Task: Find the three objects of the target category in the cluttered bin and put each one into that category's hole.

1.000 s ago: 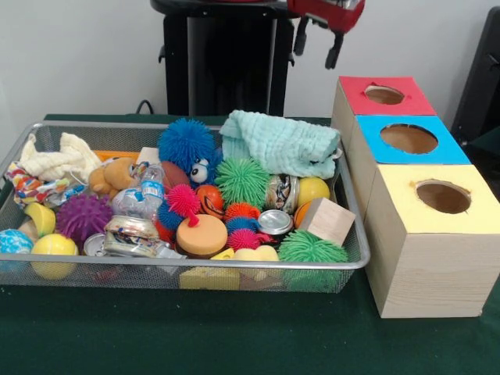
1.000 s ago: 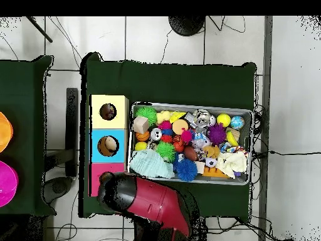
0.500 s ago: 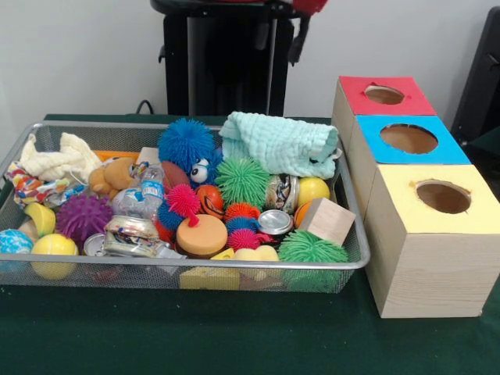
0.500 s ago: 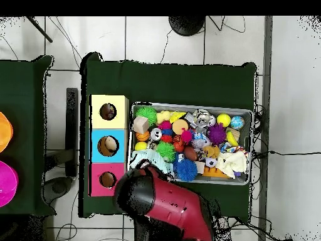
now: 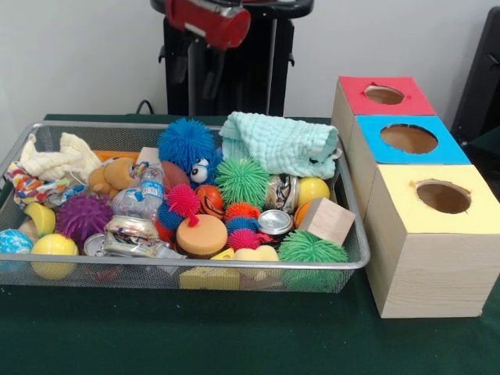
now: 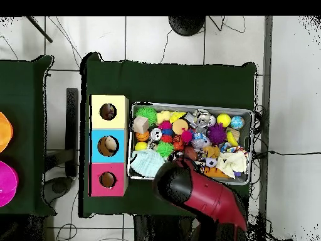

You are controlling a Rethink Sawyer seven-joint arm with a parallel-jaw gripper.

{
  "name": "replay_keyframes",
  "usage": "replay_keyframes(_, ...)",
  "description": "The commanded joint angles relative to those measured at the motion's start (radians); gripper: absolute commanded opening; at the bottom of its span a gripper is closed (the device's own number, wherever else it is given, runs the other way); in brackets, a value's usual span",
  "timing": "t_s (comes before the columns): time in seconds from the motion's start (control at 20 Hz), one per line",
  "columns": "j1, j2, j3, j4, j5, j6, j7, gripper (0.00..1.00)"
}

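Gripper [image 5: 199,74] high above bin's [image 5: 355,262] far edge — finger state unclear, apparently holding nothing.

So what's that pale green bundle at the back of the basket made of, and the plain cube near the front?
The pale green bundle looks like soft woven cloth, perhaps cotton muslin: it is crinkled, matte and folds loosely. The cube appears to be unpainted wood, light tan with flat faces, sharp edges and no shine. The basket itself looks like fine metal mesh with a silvery rim.
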Motion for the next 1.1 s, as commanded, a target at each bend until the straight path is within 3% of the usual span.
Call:
replay_keyframes(0.05, -0.08, 0.156, 0.141, -0.107, -0.119, 0.002, -0.075, 1.0)
replay_keyframes(0.45, -0.138, 0.217, 0.178, -0.203, -0.218, -0.01, -0.078, 1.0)
replay_keyframes(1.1, -0.214, 0.232, 0.245, -0.254, -0.371, -0.03, -0.092, 1.0)
